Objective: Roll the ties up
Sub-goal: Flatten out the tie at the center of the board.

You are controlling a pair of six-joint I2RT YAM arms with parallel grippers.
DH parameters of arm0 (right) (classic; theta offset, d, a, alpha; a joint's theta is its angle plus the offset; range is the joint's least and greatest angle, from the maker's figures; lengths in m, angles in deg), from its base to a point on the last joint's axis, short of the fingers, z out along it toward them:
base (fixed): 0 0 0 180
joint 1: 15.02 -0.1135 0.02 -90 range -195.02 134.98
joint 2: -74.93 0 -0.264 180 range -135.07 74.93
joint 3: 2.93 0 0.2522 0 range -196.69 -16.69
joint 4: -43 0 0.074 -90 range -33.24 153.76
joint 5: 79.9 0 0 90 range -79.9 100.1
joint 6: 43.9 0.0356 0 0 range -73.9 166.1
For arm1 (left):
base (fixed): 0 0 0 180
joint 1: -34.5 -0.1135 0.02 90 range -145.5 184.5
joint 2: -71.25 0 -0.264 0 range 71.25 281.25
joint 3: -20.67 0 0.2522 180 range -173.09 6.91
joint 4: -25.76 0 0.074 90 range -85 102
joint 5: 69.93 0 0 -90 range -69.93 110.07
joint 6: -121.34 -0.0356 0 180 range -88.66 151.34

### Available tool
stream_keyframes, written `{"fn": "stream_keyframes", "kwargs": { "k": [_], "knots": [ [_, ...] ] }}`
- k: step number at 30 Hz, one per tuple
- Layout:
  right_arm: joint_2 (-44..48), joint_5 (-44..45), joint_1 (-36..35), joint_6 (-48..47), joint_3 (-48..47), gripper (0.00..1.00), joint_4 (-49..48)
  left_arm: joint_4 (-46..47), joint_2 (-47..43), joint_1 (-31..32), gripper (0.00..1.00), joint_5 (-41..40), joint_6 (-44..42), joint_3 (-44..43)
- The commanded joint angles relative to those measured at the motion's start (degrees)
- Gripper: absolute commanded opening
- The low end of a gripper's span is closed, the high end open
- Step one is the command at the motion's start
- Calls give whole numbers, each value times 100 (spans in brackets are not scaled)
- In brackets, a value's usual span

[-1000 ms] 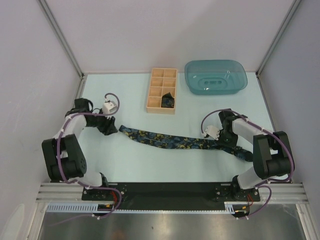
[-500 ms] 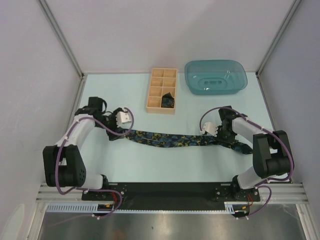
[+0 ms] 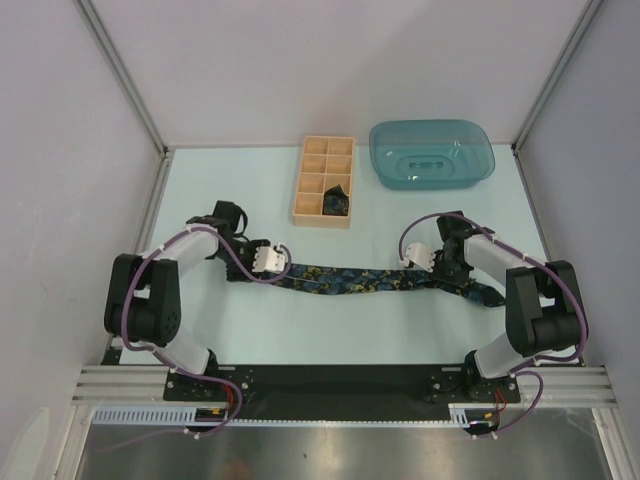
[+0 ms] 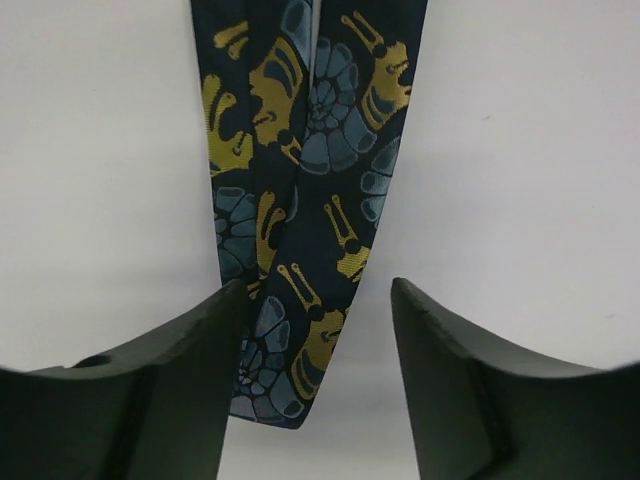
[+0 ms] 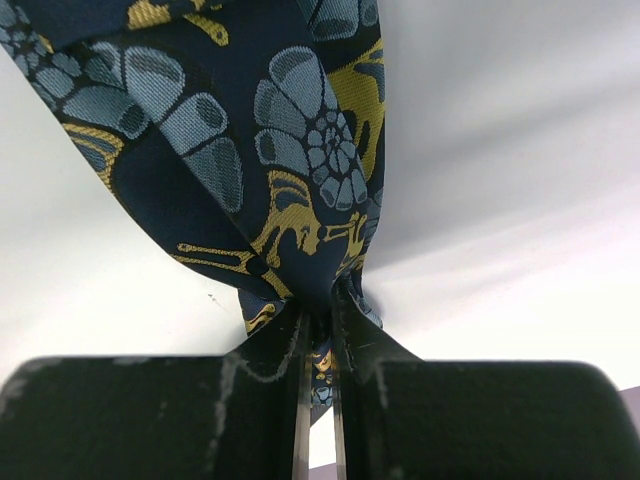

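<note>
**Left fingers (image 4: 150, 400) shifted right onto long navy fabric tie (image 3: 350, 280)**

It lies stretched across the pale blue worktop (image 3: 250, 330). Left fingers stand wide, straddling its left end; right fingers (image 5: 150, 420) clamp it near the other end.

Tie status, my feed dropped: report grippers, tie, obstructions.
Left gripper open, straddling end of tie. Right gripper shut on the tie. Tie stretched out, unrolled. Box and tray beyond it, not touching.
</note>
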Motion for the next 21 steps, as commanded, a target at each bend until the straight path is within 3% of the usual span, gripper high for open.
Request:
{"fn": "stream_keyframes", "kwargs": {
  "k": [1, 2, 11, 16, 19, 21],
  "knots": [
    [-127, -221, -55, -28, -90, 4, -396, -30, 185, -42, 56, -302, -318, -192],
    [-153, -203, -55, -28, -116, 4, -396, -39, 159, -121, 45, -224, -265, -244],
    [-189, -221, -55, -116, -196, 4, -405, -865, -87, -551, 4, 849, 218, -913],
    [-188, -282, -37, -143, -248, 13, -423, -470, 298, -658, 5, 534, 612, -773],
    [-145, -326, -37, -116, -327, 30, -317, -101, 606, -666, 6, 331, 1139, -842],
    [-48, -378, 7, -107, -380, 34, -212, -56, 730, -693, 6, 331, 1272, -913]
  ]
}}
